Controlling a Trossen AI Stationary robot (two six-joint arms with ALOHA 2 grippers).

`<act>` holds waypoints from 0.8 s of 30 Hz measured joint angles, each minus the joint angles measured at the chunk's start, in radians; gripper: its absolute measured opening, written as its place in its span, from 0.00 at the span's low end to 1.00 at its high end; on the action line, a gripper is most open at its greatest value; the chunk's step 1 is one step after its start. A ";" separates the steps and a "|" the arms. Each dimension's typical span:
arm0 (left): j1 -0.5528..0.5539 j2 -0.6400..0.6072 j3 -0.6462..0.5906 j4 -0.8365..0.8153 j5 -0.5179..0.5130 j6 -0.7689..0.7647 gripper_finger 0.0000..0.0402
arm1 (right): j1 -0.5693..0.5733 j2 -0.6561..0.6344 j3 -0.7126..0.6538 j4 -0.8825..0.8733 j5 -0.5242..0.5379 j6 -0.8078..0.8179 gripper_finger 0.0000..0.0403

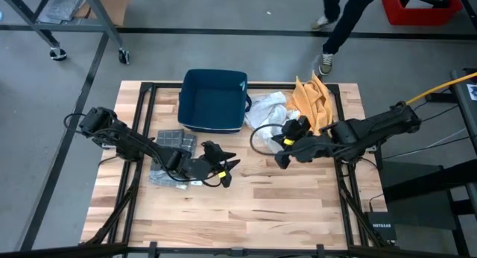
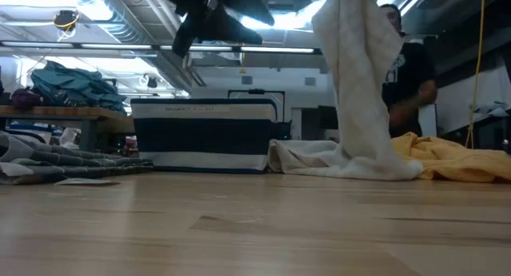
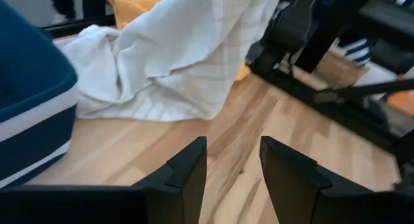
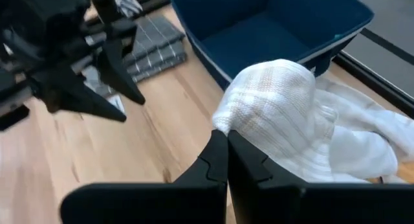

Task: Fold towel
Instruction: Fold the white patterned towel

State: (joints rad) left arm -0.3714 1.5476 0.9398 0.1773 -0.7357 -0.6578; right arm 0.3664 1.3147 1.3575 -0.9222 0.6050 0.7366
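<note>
A white towel (image 4: 284, 101) hangs bunched from my right gripper (image 4: 226, 134), which is shut on it above the table's middle right (image 1: 283, 155). In the low view the towel (image 2: 359, 61) drops as a column onto the wood. My left gripper (image 3: 233, 156) hovers open over the table's middle (image 1: 226, 167), a little left of the towel, with nothing between its fingers. It also shows at the top of the low view (image 2: 215, 17). An orange cloth (image 1: 313, 101) lies heaped at the far right, behind the white towel. My right gripper pinches a bunched fold at the towel's top (image 4: 249, 117) between its two shut fingers. The fingers slant down from the table's right. How many layers are in the hold cannot be told. The towel hangs slack below, its lower end (image 2: 343, 160) lying on the table.
A dark blue bin (image 1: 214, 100) stands at the far middle. Folded grey checked towels (image 1: 175, 142) lie on the left, under my left arm. A black cable loop (image 1: 261, 139) lies near the towel. A person (image 2: 407, 69) stands beyond the far edge. Bare wood stretches across the near half.
</note>
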 joint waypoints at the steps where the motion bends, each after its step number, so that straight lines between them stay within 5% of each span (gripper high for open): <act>1: 0.000 0.002 0.000 -0.013 0.000 0.000 0.34 | 0.000 0.014 0.000 0.000 -0.006 -0.014 0.01; 16: -0.009 0.100 0.000 -0.020 0.035 -0.128 0.34 | 0.000 0.211 0.000 0.001 -0.042 -0.167 0.01; 24: -0.016 0.115 0.000 0.227 0.170 -0.121 0.34 | 0.000 0.216 0.000 0.008 -0.173 -0.331 0.01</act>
State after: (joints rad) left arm -0.3872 1.6627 0.9398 0.4039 -0.5659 -0.7784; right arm 0.3660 1.5311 1.3571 -0.9143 0.4318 0.4056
